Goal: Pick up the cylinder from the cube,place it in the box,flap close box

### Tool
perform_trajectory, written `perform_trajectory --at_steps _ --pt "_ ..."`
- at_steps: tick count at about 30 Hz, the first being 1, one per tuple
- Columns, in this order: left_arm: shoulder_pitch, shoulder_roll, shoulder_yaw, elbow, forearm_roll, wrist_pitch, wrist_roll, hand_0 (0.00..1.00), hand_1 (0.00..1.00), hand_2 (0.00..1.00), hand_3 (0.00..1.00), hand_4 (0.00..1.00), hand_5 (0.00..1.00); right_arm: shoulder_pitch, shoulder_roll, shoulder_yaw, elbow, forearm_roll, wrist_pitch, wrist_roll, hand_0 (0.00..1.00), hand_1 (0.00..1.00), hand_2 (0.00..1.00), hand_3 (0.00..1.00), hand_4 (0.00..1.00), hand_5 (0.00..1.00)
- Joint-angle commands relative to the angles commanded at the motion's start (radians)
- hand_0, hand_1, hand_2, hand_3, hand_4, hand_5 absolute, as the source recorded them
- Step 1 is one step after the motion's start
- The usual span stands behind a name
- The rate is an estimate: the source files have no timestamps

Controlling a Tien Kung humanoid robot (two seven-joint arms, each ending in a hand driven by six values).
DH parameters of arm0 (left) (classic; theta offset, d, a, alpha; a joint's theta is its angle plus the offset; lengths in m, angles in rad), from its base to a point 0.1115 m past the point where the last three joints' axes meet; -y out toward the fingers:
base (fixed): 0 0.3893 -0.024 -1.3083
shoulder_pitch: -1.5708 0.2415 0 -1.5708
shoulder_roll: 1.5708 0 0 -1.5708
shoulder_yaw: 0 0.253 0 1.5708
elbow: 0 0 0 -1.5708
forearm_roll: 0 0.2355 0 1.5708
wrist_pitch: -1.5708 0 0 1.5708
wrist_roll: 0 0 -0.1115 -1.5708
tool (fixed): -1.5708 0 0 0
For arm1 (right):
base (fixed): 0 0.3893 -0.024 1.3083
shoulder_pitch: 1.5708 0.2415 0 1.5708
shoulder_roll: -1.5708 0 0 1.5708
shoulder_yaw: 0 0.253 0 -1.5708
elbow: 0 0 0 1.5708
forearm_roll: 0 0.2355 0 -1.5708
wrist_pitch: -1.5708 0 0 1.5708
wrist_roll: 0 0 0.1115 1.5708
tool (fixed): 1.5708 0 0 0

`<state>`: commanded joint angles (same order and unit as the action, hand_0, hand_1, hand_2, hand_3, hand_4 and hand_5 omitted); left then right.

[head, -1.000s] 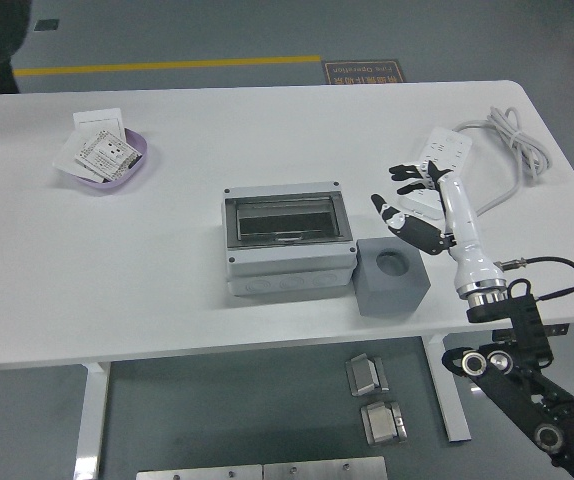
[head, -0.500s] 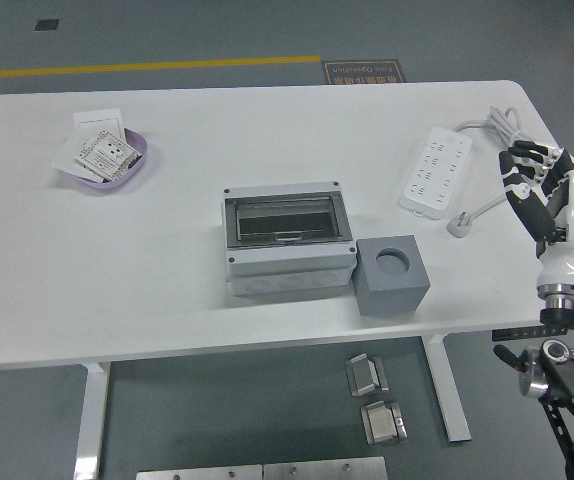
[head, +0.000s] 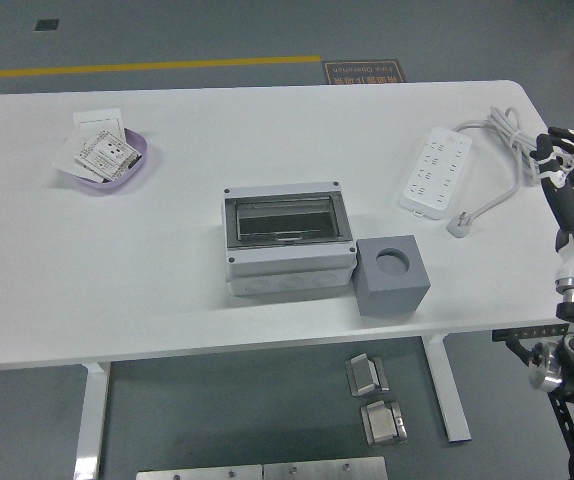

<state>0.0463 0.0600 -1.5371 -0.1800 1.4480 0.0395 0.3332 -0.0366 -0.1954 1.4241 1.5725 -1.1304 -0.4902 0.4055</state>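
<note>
A grey cube (head: 391,275) with a round hole in its top sits near the table's front edge, right of centre. No cylinder stands on it. Touching its left side is the grey box (head: 287,238), its clear flap down over the recess; something dark lies inside, too dim to name. My right hand (head: 570,172) hovers at the table's right edge, well away from the cube, fingers relaxed and holding nothing. The left arm is out of the picture.
A white power strip (head: 436,170) with its coiled cable (head: 512,140) lies at the back right, between the cube and my hand. A purple dish (head: 137,166) holding paper cards sits at the far left. The white table (head: 167,290) ends just in front of the cube.
My right hand has pulled back from beside the cube to the table's right edge, moving right and slightly up. Box and cube have stayed put.
</note>
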Motion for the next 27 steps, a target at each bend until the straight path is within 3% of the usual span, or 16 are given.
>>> perform_trajectory --at_steps 12,27 --pt "-0.008 0.000 -0.007 0.000 -0.002 0.001 -0.005 0.640 0.637 0.461 0.613 0.675 0.326 0.009 0.006 -0.014 0.010 0.044 0.021 0.011 0.591 0.498 0.579 0.574 0.910 0.510" --pt "-0.013 0.001 -0.009 0.000 -0.007 0.002 -0.009 0.641 0.638 0.464 0.616 0.677 0.328 0.008 0.008 0.008 0.010 0.024 0.013 -0.002 0.582 0.488 0.575 0.575 0.924 0.549"
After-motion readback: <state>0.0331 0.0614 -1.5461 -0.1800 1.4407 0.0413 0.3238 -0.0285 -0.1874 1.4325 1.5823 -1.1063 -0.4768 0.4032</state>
